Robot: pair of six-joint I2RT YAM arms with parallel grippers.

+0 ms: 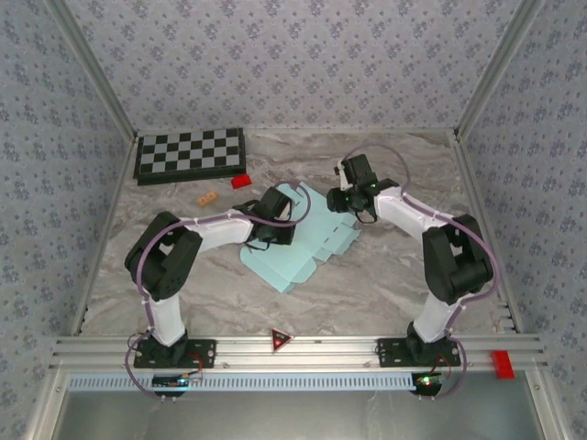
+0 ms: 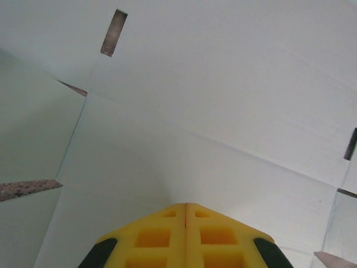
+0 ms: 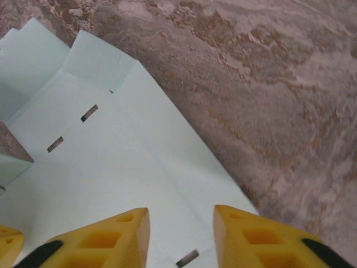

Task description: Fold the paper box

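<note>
Where the paper box (image 1: 298, 243) lies: flat on the marble table (image 1: 413, 284), mid-table between the two arms, a pale cyan die-cut sheet with its flaps spread and slots showing; no panel looks raised.
Why it lies so: by my judgement the folding has hardly begun, and the sheet sits where both arms can reach it.
Left gripper (image 1: 272, 214): over the sheet's left half; in the left wrist view its yellow fingers are closed tip to tip (image 2: 185, 205) with nothing between them, low over a plain panel of the card (image 2: 195, 111).
Why held so: probably to press the card down as an anchor while the other arm works; whether the tips touch the card I cannot tell.
Right gripper (image 1: 347, 200): at the sheet's far right edge; in the right wrist view its jaws stand partly apart (image 3: 181, 215), gripping nothing, the card (image 3: 111, 167) below them beside bare marble (image 3: 279, 84).
Why held so: likely readied to take an edge flap.
Bystanders: checkerboard (image 1: 191, 154) and small red block (image 1: 241, 181), at the far left, apart from the sheet.
</note>
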